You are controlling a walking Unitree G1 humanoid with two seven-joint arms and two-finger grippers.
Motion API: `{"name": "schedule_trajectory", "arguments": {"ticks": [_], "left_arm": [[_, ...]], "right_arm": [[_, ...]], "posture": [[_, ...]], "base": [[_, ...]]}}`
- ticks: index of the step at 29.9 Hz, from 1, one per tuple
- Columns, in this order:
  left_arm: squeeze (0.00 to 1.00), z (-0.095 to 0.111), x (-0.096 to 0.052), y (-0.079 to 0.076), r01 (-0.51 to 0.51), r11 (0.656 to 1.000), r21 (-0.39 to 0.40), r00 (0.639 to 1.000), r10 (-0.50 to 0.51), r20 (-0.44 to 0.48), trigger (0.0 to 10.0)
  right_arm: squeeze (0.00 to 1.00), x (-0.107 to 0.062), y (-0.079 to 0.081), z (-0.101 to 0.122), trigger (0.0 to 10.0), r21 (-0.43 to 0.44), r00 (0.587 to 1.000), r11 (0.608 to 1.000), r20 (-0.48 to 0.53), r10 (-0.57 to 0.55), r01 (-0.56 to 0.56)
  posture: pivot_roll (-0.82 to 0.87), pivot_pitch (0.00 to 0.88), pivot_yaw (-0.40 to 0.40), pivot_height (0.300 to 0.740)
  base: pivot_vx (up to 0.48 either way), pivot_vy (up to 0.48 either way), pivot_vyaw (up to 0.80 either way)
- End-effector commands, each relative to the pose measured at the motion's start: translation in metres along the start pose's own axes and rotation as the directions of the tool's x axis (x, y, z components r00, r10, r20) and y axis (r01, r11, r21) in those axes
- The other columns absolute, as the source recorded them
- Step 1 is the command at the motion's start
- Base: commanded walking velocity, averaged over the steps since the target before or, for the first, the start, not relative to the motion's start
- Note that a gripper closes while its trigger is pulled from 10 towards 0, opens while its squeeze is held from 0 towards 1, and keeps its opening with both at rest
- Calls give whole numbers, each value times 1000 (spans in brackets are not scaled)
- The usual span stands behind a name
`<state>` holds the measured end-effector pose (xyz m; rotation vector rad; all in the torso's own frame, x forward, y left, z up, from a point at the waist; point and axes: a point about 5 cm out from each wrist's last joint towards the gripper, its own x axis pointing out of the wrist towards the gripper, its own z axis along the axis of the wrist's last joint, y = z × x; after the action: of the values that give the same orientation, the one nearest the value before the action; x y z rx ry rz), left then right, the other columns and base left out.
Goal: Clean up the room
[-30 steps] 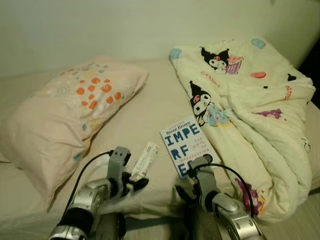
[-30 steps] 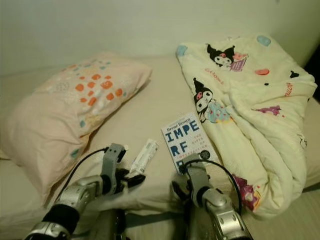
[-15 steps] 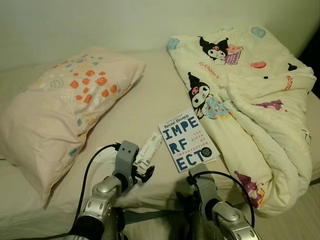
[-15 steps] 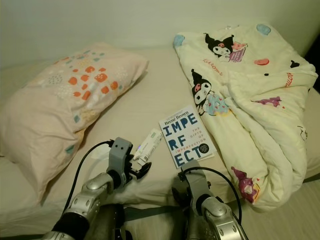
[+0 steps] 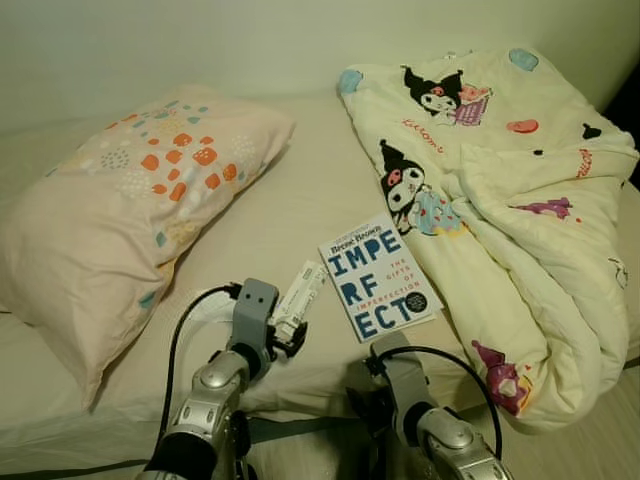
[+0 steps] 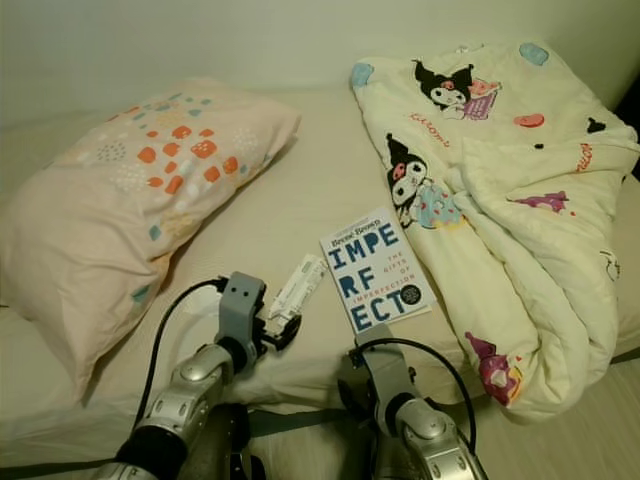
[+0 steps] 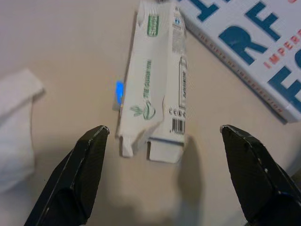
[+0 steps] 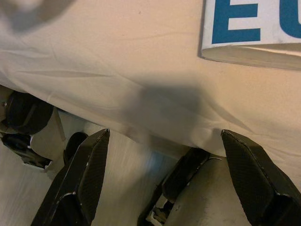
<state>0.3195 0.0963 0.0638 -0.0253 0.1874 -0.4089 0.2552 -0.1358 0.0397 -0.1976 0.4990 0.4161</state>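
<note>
White flattened cardboard carton (image 7: 157,94) on beige bed sheet (image 5: 270,220), beside white paperback book (image 5: 377,288). Left gripper (image 7: 162,176) poised over carton end, jaws apart. Step: pre-grasp. Next: advance, close. Right gripper (image 8: 164,183) idle at bed edge, jaws apart.

Matt cardboard carton (image 7: 157,89), glossy paper book (image 5: 377,287), soft cloth sheet (image 5: 270,230).
</note>
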Motion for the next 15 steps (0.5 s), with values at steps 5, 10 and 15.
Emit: {"name": "schedule_trajectory", "arguments": {"ticks": [5, 10, 15], "left_arm": [[1000, -8, 2, -8, -13, 1000, -7, 1000, 12, -11, 10000], [1000, -2, 7, -13, -33, 999, 3, 999, 33, 24, 10000], [1000, 1, 9, -16, -38, 999, -8, 998, 38, 46, 10000]], "right_arm": [[0, 1, 4, -6, 10000, 7, 1000, 1000, -27, -8, 8], [0, 2, 4, -4, 10000, 5, 1000, 1000, -22, -18, 18], [0, 3, 4, -3, 10000, 4, 999, 1000, -21, -25, 25]], "posture": [[-47, 346, 37, 596], [-52, 345, 38, 596], [-53, 345, 36, 596]], "base": [[0, 0, 0], [0, 0, 0], [0, 0, 0]]}}
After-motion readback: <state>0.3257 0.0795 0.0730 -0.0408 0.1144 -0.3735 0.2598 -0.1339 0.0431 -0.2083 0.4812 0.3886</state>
